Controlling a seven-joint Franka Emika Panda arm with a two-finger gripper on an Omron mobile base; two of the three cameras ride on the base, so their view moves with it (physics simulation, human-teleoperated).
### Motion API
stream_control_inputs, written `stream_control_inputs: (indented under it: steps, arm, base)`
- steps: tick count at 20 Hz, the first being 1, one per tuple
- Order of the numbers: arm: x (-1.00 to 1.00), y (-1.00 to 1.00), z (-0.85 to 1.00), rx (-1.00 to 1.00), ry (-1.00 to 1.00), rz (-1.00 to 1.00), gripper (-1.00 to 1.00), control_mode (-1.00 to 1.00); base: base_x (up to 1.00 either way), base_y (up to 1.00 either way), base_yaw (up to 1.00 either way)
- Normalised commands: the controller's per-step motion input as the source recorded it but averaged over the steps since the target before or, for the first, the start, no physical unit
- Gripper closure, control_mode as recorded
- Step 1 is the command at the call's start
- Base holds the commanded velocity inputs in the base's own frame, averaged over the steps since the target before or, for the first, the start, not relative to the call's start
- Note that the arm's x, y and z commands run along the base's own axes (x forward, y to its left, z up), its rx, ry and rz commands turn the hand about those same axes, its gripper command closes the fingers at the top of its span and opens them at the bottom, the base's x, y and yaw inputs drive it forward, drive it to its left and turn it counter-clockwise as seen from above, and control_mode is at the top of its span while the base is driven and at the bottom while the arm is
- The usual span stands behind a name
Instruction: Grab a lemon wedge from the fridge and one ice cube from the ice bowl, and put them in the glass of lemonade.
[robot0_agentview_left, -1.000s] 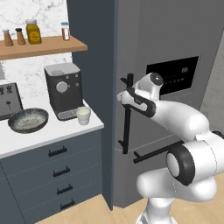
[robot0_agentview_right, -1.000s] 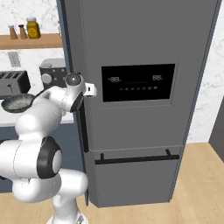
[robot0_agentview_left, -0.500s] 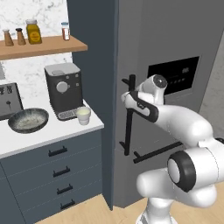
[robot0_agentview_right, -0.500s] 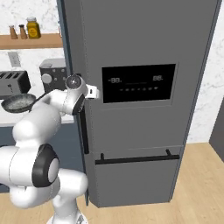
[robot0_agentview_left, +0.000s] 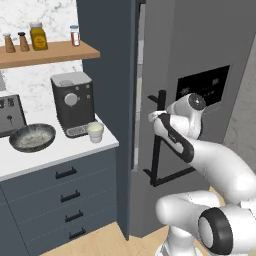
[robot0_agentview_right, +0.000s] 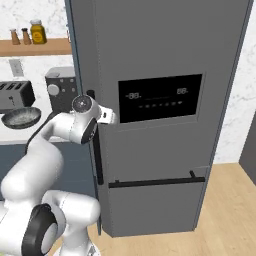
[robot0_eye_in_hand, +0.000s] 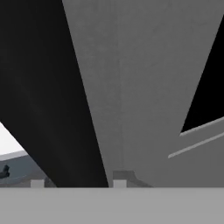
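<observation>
The fridge (robot0_agentview_right: 160, 60) is tall and dark grey with a black display panel (robot0_agentview_right: 160, 98); its door stands slightly ajar, with a pale gap along its left edge (robot0_agentview_left: 140, 75). My gripper (robot0_agentview_left: 156, 116) is shut on the door's black bar handle (robot0_agentview_left: 159, 150). In the hand view the gripper (robot0_eye_in_hand: 78, 183) has that dark bar (robot0_eye_in_hand: 43, 109) running between its tips. On the counter lie the dark ice bowl (robot0_agentview_left: 32, 137) and, beside the coffee machine, the small pale glass of lemonade (robot0_agentview_left: 95, 131). The lemon wedge is hidden inside the fridge.
A coffee machine (robot0_agentview_left: 74, 102) and a toaster (robot0_agentview_left: 10, 116) stand at the back of the counter (robot0_agentview_left: 60, 152), over dark drawer cabinets (robot0_agentview_left: 65, 200). A wooden shelf (robot0_agentview_left: 47, 52) holds bottles. A dark panel (robot0_agentview_left: 107, 75) separates counter and fridge.
The fridge door has swung out a little, and the pale gap at its edge has widened. My hand on the handle has drawn back slightly with it.
</observation>
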Motion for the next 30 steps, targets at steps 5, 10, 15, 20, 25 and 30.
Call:
stream_control_inputs:
  steps: [5, 10, 15, 20, 25, 30]
  arm:
    - [-0.55, -1.0, 0.37, 0.05, 0.08, -0.05, 1.0, -1.0]
    - [-0.66, -1.0, 0.11, 0.09, 0.03, -0.08, 1.0, -1.0]
    - [-0.81, -1.0, 0.0, 0.11, 0.0, -0.1, 1.0, -1.0]
    - [-0.5, -1.0, 0.01, 0.03, 0.05, -0.07, 1.0, -1.0]
    - [-0.53, -0.98, 0.25, 0.02, 0.15, -0.08, -1.0, -1.0]
    - [-0.75, -0.64, 0.82, 0.04, 0.03, 0.0, -1.0, -1.0]
  base:
    - [0.0, 0.0, 0.0]
    - [0.0, 0.0, 0.0]
    - [0.0, 0.0, 0.0]
    - [0.0, 0.0, 0.0]
    - [0.0, 0.0, 0.0]
    - [0.0, 0.0, 0.0]
